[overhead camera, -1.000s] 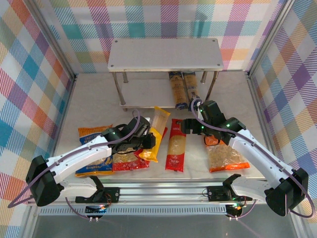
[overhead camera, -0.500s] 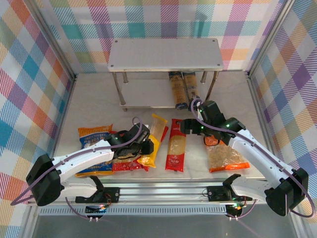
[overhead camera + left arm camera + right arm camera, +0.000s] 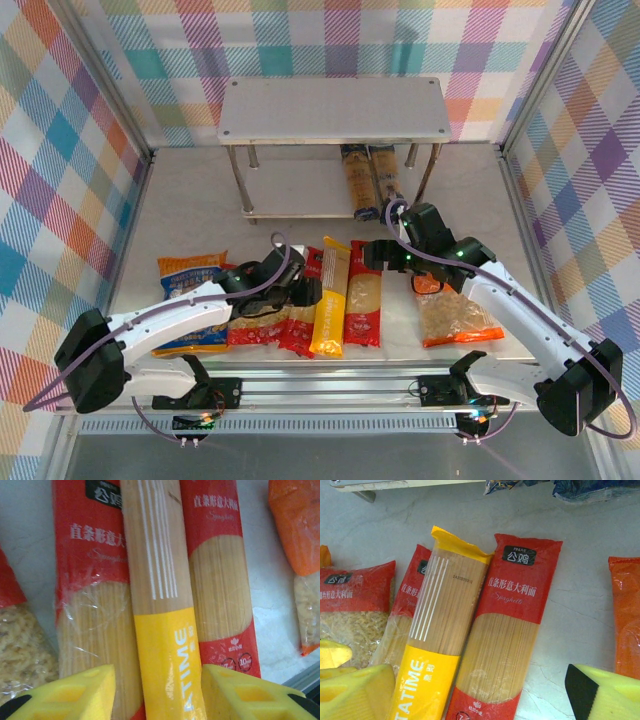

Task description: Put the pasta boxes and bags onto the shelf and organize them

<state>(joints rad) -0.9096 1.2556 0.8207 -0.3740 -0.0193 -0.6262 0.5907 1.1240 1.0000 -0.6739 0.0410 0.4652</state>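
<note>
Left pincer (image 3: pixel 159 692) released astride the yellow pack (image 3: pixel 162 630), which lies on the tabletop (image 3: pixel 200 210) overlapping two red packs (image 3: pixel 220 580), right pincer (image 3: pixel 480 697) open above; closing now likely snags red film too.

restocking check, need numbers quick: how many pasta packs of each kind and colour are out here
red spaghetti packs: 2
yellow spaghetti pack: 1
clear blue-ended spaghetti packs: 2
pillow bags of short pasta: 3
total: 8
</note>
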